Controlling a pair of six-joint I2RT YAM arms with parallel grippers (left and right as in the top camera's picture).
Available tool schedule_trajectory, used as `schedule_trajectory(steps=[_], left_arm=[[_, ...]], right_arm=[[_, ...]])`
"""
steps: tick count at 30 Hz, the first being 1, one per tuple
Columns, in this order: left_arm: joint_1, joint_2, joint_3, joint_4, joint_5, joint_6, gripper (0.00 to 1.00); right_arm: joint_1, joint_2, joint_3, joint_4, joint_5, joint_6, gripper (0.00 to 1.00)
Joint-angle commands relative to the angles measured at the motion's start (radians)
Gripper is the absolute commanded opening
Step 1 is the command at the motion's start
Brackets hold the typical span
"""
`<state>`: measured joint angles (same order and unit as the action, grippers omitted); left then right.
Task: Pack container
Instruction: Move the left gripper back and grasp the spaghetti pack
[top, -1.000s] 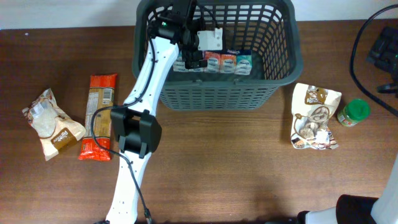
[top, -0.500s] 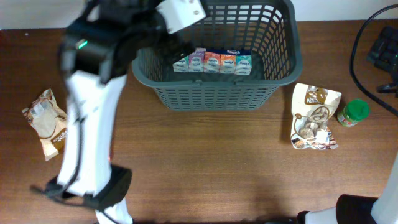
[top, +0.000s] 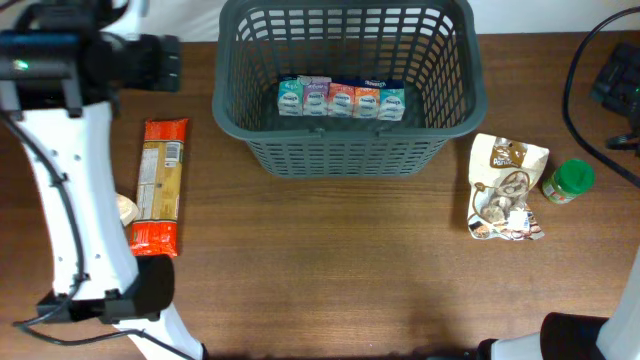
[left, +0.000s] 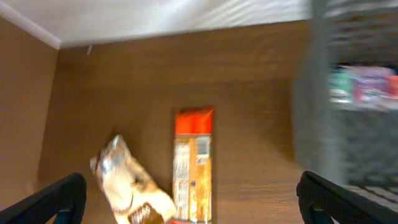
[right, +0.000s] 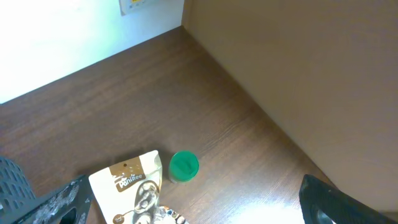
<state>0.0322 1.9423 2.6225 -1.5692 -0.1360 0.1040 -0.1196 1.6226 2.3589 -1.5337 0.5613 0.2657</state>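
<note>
Container (top: 345, 152) sits upright at the far-middle of the table (top: 330, 280), mouth up. Its long axis runs left-right across the overhead cam and its short axis runs near-far. The far rim is cut off by the top of frame, so I can't check that side, and I can't make out any handles. Inside, a row of small cartons (top: 341, 98) lies on the floor, lined up parallel w/ the long axis; labels are too small to read. The left wrist cam gets the container only as a grey blur at its right edge, w/ the cartons as smeared colours. The right wrist cam shows just a sliver of lattice in its bottom-left corner.

Left gripper (left: 191, 183) has its fingers spread wide w/ nothing btwn them, high over the table and left of the container. Below it an orange pkg (top: 160, 185) lies w/ its long side pointing near-far. A white pouch (left: 127, 183) is just beside the pkg; in the overhead cam it's mostly hidden under the left arm (top: 65, 190), and the wrist cam shows it blurred.

Right gripper (right: 189, 186) is also wide apart and empty, w/ only the fingertips showing at the bottom corners. I can't find it in the overhead cam. Under it are a snack bag (top: 507, 187) and a green-lidded jar (top: 569, 181), both on the table right of the container. The jar is just beside the bag's right edge; touching or not, I can't tell.
</note>
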Motion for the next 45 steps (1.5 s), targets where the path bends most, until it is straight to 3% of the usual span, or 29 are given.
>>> schedule_trajectory(steps=[1,6,11,16,28,45], left_arm=[[0.058,0.036,-0.059,-0.011,0.016,-0.06,0.99],[0.096,0.098,-0.25,0.027,0.015,0.062,0.99],[0.127,0.199,-0.485,0.127,0.013,0.067,0.99],[0.154,0.296,-0.6,0.179,0.008,0.066,0.99],[0.22,0.42,-0.645,0.225,0.028,0.103,0.99],[0.228,0.439,-0.645,0.249,0.115,0.142,0.98]], right_arm=[[0.006,0.0,0.001,0.003,0.026,0.013,0.99],[0.006,0.0,0.001,0.003,0.026,0.013,0.99],[0.006,0.0,0.001,0.003,0.026,0.013,0.99],[0.006,0.0,0.001,0.002,0.026,0.013,0.99],[0.006,0.0,0.001,0.003,0.026,0.013,0.99],[0.006,0.0,0.001,0.003,0.026,0.013,0.99]])
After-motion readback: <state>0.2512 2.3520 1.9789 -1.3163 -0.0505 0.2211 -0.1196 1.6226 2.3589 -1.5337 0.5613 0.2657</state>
